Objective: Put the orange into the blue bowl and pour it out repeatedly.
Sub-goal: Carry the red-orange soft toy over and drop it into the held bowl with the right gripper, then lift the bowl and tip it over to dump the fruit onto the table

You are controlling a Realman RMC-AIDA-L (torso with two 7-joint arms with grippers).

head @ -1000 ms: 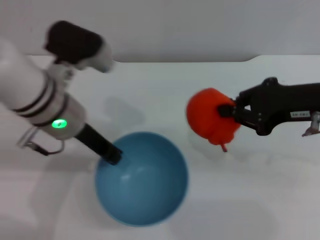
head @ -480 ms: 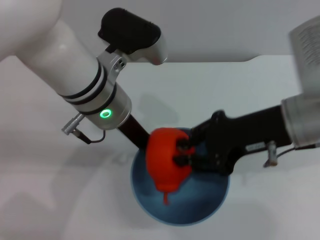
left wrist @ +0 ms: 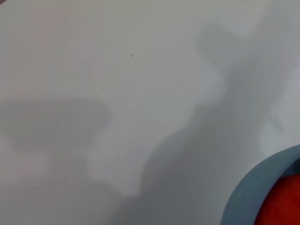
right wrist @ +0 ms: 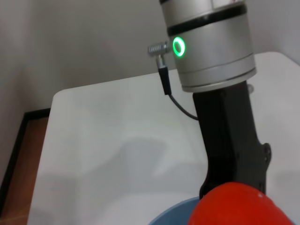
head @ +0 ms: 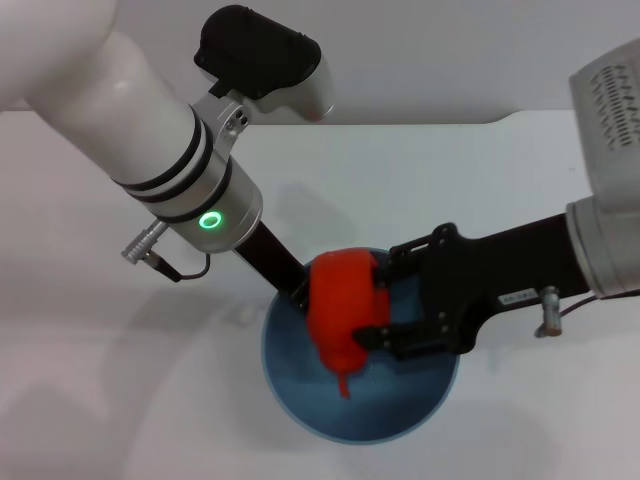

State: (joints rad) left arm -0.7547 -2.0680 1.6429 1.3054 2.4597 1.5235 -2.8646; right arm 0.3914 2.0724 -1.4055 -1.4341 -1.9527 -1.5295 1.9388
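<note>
The orange (head: 338, 308) hangs over the blue bowl (head: 400, 410), stem nub pointing down, just above the bowl's inside. My right gripper (head: 370, 310) reaches in from the right and is opening to let go of the orange, one black finger on each side. My left gripper (head: 293, 292) comes down from the upper left and pinches the bowl's far-left rim. In the left wrist view the bowl rim (left wrist: 253, 192) and the orange (left wrist: 283, 204) show in a corner. In the right wrist view the orange (right wrist: 239, 208) fills the near edge, with the bowl rim (right wrist: 173, 214) beside it.
The white table (head: 120, 400) lies below the lifted bowl. The left arm's thick white forearm with a green light (head: 209, 221) stands over the table's left half; it also shows in the right wrist view (right wrist: 211, 42). The table's far edge (head: 420, 123) meets a grey wall.
A second ago the orange was held to the right of the bowl; now it is over the bowl. The left arm and bowl shifted right. In the last half second the orange barely moved.
</note>
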